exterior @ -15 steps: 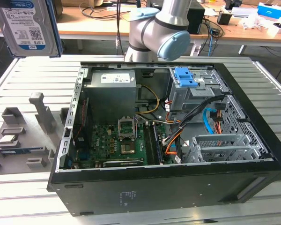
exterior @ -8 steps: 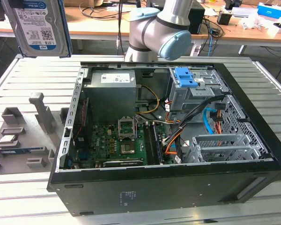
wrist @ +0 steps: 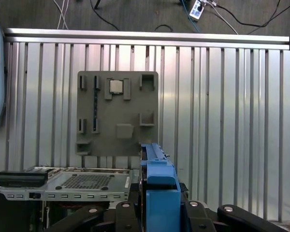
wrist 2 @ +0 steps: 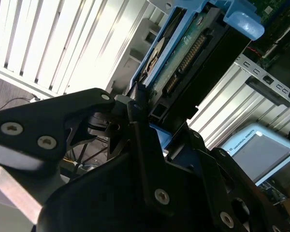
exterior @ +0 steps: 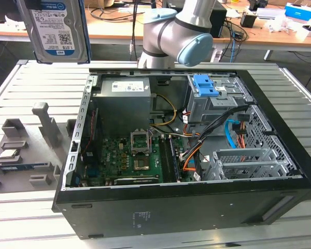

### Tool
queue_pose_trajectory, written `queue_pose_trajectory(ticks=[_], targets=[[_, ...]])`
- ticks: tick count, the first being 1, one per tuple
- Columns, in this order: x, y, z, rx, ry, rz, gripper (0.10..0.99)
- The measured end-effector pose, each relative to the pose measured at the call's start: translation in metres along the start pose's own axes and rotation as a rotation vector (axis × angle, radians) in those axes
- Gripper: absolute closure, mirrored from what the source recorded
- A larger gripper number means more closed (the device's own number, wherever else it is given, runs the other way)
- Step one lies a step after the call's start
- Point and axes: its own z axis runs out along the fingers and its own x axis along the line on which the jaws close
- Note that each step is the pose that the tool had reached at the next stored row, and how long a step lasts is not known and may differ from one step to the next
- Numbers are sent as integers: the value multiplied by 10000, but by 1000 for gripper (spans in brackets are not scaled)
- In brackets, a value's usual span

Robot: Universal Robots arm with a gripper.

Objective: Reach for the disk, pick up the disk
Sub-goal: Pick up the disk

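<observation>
- One disk [exterior: 59,28] hangs high at the exterior view's left, label facing that camera, long axis upright, its lower edge well above the table [exterior: 20,88]
- Nothing below touches it: it is off every surface and well apart from the open case [exterior: 197,207]
- Gripper [wrist 2: 162,113] is clamped on one short end of the disk; in the second wrist view a black finger [wrist 2: 140,140] presses a flat side, and the other side meets the opposite jaw
- Key relation: the disk lies straight out from the gripper, its long axis running away from the palm, flat faces toward the jaws
- Seen edge-on in the first wrist view, the blue rail [wrist: 159,193] sits between the black linkages
- Beyond that edge lies a grey fixture plate [wrist: 117,113] on the slatted table, with a small chip [wrist: 116,86] in one pocket
- By my reading, reach and pick-up both look done, as the disk is lifted clear and held
- Arm [exterior: 171,31] bends over the back of the case, where a bare blue bracket [exterior: 206,85] sits in the drive bay
</observation>
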Motion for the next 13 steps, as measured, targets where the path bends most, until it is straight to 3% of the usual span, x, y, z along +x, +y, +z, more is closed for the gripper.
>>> queue_pose_trajectory(ticks=[9,13], targets=[[8,-298,-13,0,0,-1,718],[11,-399,-17,0,0,0,718]])
